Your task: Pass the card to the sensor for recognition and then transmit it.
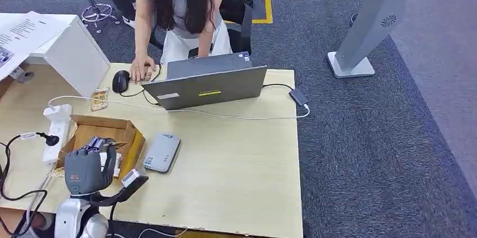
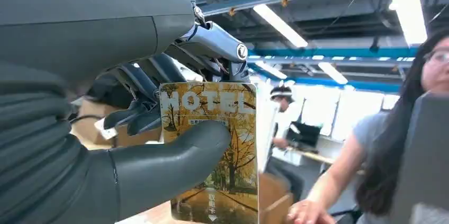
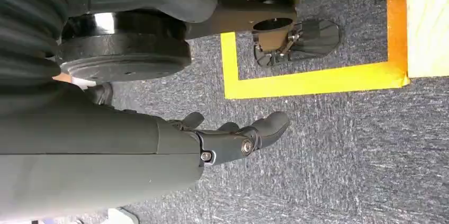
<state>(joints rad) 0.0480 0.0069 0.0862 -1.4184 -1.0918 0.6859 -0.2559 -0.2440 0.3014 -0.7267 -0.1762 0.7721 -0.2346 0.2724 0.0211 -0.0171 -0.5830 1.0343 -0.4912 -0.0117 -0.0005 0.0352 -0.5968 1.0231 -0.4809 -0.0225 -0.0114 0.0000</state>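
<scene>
My left hand [image 1: 90, 166] hovers above the open cardboard box [image 1: 128, 137] at the table's near left. It pinches a hotel card [image 2: 214, 128] printed with yellow autumn trees, held upright between the thumb [image 2: 169, 163] and the dark fingers [image 2: 143, 113]. The sensor, a flat grey card reader [image 1: 162, 152], lies on the table just right of the box and of my hand. My right hand [image 3: 233, 142] hangs over the grey carpet, its fingers stretched out and holding nothing.
A person [image 1: 181, 7] leans over the far edge, one hand by a black mouse [image 1: 120, 81]. An open grey laptop [image 1: 205, 83] stands mid-table, and its white cable [image 1: 236, 116] crosses the wood. A power strip [image 1: 56, 131] and a white box [image 1: 76, 52] sit left.
</scene>
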